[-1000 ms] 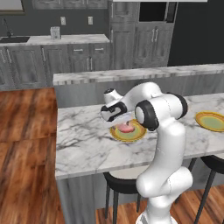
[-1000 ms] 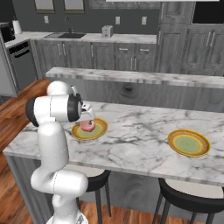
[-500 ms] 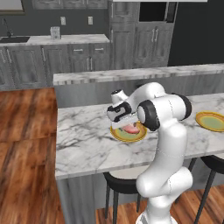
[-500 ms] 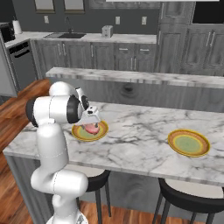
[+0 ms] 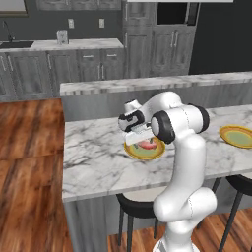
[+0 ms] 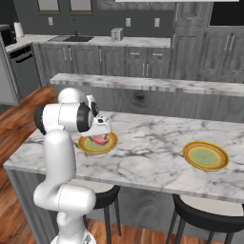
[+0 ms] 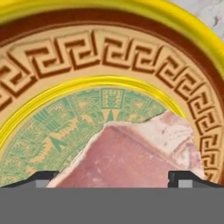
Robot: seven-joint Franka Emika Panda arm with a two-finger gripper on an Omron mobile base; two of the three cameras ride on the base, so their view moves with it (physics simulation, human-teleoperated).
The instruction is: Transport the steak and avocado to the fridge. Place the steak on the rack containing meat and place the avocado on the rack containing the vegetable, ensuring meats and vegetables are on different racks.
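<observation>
The steak (image 5: 147,145) is a pink slab lying on a round yellow-rimmed green plate (image 5: 134,153) on the marble counter. My gripper (image 5: 140,138) hangs low right over that plate, open. In the hand view the steak (image 7: 131,155) lies close below, between my two dark fingertips (image 7: 42,177), which stand wide apart on either side of it over the plate (image 7: 109,57). From the right base view the gripper (image 6: 102,133) sits just above the steak (image 6: 100,139) and the plate (image 6: 112,142). The avocado and the fridge are out of view.
A second yellow-rimmed plate (image 6: 206,156) sits further right on the counter (image 6: 152,143); it also appears at the right edge of the left base view (image 5: 237,136). A raised ledge (image 5: 147,83) runs behind the counter. Black stools (image 6: 205,219) stand under its front edge.
The gripper has come down slightly to just over the steak. Its jaws have stayed wide apart. The steak has shifted a little to the right on its plate; the plates have not moved.
</observation>
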